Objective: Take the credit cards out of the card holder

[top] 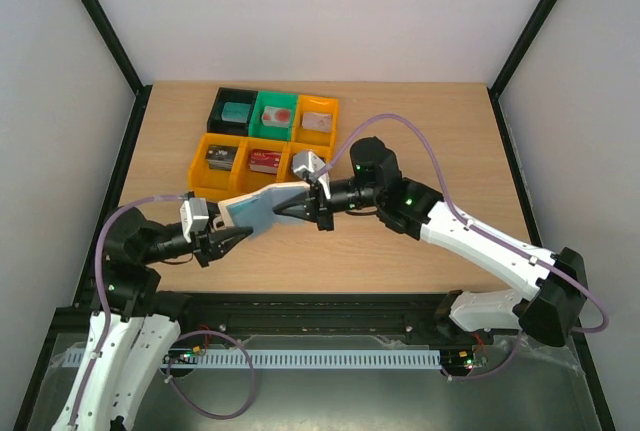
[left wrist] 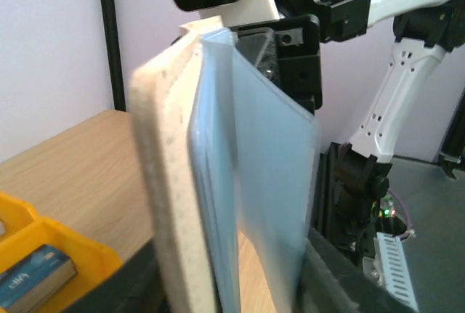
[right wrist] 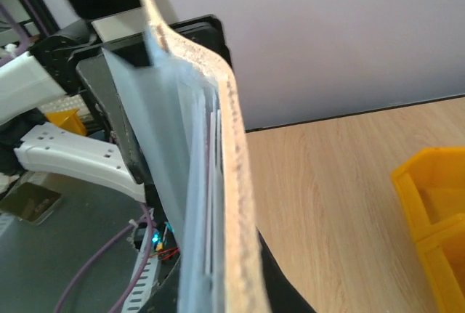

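Card holder (top: 258, 211): held in the air above the counter (top: 420, 121), between the two arms, in front of the orange bins. It does not touch the wood.
Holder's faces: tan-beige cover to the far side and grey-blue inside to the near side in the top view. In the left wrist view the tan cover (left wrist: 163, 182) stands to the left and the grey-blue sleeves fan out to the right of it.
Left fingers (top: 236, 234): open around the holder's left end. In the left wrist view one dark finger (left wrist: 123, 287) lies on the tan side and the other on the grey-blue side, with the holder between them.
Right fingers (top: 280, 211): closed on the holder's right end from the opposite side, one finger (right wrist: 120, 124) against the grey-blue sleeves and one low beside the tan cover. Which layers they pinch cannot be told.
Credit cards (right wrist: 211, 182): only thin pale edges show, tucked between the grey-blue sleeves and the tan cover in the right wrist view. Their colours cannot be told.
Bins: a black bin (top: 233, 109), a green bin (top: 275, 114) and an orange bin (top: 317, 121) stand in the far row, with three orange compartments (top: 200, 166) in the near row. Each holds a small item.
Arms: both reach inward and meet at the holder, fingers pointing at each other.
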{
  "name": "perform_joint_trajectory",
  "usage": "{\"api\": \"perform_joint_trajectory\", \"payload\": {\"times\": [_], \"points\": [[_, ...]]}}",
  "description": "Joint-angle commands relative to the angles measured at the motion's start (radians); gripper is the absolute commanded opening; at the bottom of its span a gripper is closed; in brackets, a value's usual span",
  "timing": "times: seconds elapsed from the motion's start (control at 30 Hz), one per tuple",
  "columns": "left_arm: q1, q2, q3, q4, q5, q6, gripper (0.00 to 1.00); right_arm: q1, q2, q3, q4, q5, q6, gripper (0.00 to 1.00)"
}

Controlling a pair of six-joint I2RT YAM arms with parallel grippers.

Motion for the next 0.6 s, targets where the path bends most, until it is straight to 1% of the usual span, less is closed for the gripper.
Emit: {"api": "perform_joint_trajectory", "payload": {"times": [0.0,0.03,0.07,0.1,0.17,0.23,0.4,0.5,0.57], "points": [[-0.004,-0.032,-0.011,0.115,0.031,-0.101,0.51,0.002,-0.036,0.017,0.049,-0.079,-0.016,0.02],[-0.004,-0.040,-0.002,0.098,0.049,-0.077,0.54,-0.004,-0.048,0.010,0.050,-0.080,-0.016,0.02],[-0.003,-0.052,0.008,0.071,0.048,-0.054,0.54,-0.011,-0.057,0.004,0.050,-0.091,-0.014,0.02],[-0.003,-0.061,0.016,0.043,0.032,-0.031,0.53,-0.018,-0.065,0.001,0.048,-0.107,-0.011,0.02],[-0.003,-0.070,0.031,-0.001,-0.014,-0.003,0.47,-0.025,-0.074,0.001,0.041,-0.136,-0.011,0.02],[-0.002,-0.070,0.038,-0.009,-0.029,-0.002,0.43,-0.030,-0.074,0.003,0.029,-0.148,-0.013,0.02],[0.004,-0.068,0.041,0.009,-0.018,-0.027,0.43,-0.048,-0.076,0.014,-0.014,-0.170,-0.035,0.02],[0.007,-0.066,0.041,0.004,-0.031,-0.012,0.39,-0.052,-0.079,0.018,-0.019,-0.200,-0.033,0.02],[0.009,-0.065,0.037,-0.006,-0.019,-0.001,0.38,-0.055,-0.082,0.024,-0.029,-0.212,-0.038,0.02]]}}
